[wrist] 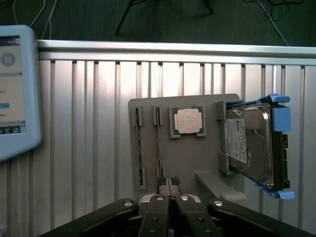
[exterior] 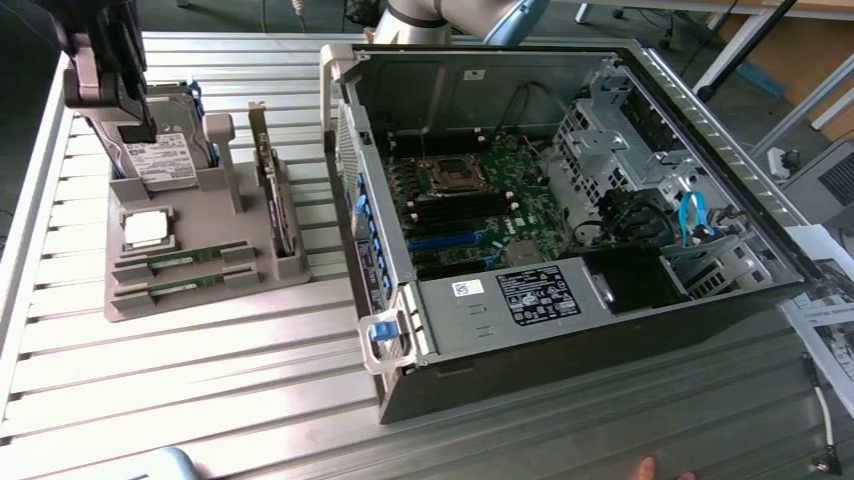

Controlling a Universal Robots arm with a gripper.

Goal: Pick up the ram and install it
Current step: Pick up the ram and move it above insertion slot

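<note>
Two thin green ram strips (exterior: 183, 262) stand on edge in slots at the near end of a grey holder (exterior: 200, 300), side by side. The wrist view has them as narrow strips (wrist: 159, 148) running away from my fingertips (wrist: 163, 197). My gripper (exterior: 134, 132) hangs above the far end of the holder, over the hard drive, well clear of the ram. Its fingers are pressed together with nothing between them (wrist: 170, 190).
The holder also carries a hard drive (wrist: 252, 145) with blue rails, a square silver processor (wrist: 187, 121) and an upright expansion card (exterior: 274, 200). An open computer case (exterior: 561, 190) with its motherboard lies on the exterior view's right. A tablet (wrist: 15, 89) sits beside the holder.
</note>
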